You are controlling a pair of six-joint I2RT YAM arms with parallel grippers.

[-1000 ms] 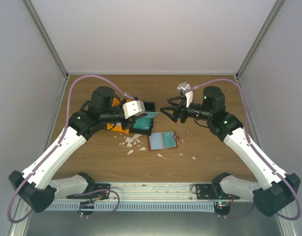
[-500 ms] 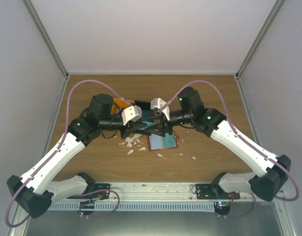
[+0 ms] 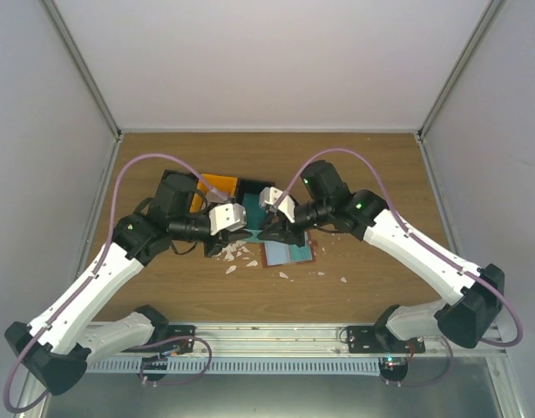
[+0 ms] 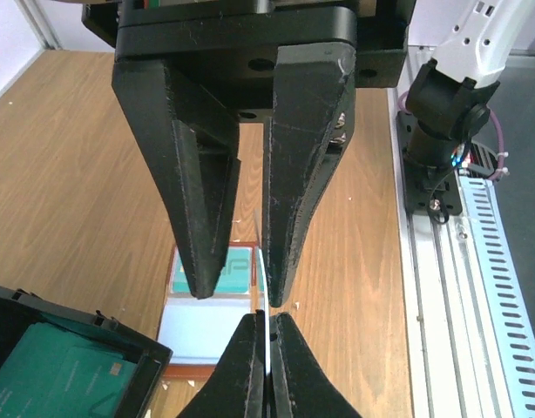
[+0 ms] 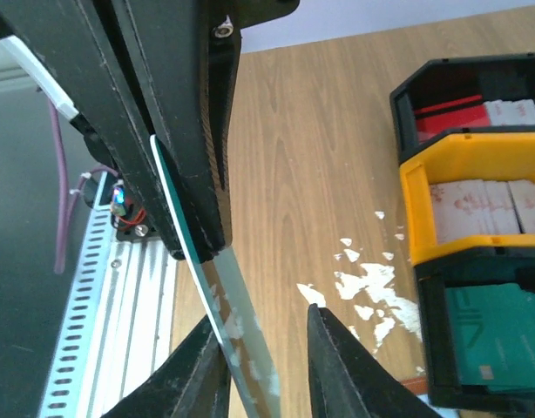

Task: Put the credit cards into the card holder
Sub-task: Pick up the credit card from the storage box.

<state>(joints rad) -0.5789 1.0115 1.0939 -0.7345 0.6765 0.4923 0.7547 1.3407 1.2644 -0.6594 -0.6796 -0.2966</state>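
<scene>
Card: in the air at mid-bench, between the two pincers, above the holder.
Left pincer: clamped tight on one end of the card.
Right pincer: jaws partly apart and straddling the card's free end. One finger lies against the card, with a gap to the other.
In the way: each pincer's black fingers crowd the other's, tip to tip. From above they hide most of the card.
Holder: lies open and flat on the bench just below the pincers, with a reddish-brown rim and teal and pale panels inside.
Scraps: small white bits scattered on the wood beside the holder.
Bins: a black bin of teal cards, an orange bin of pinkish-white cards, and a second black bin with red and white cards. All sit just behind the scraps.
Card's look: thin, with a teal edge and a pale face with white smudges.
Card's axis: it stands on edge, showing as a thin line to the left wrist camera. Its length runs from one pincer to the other, roughly across the bench.
</scene>
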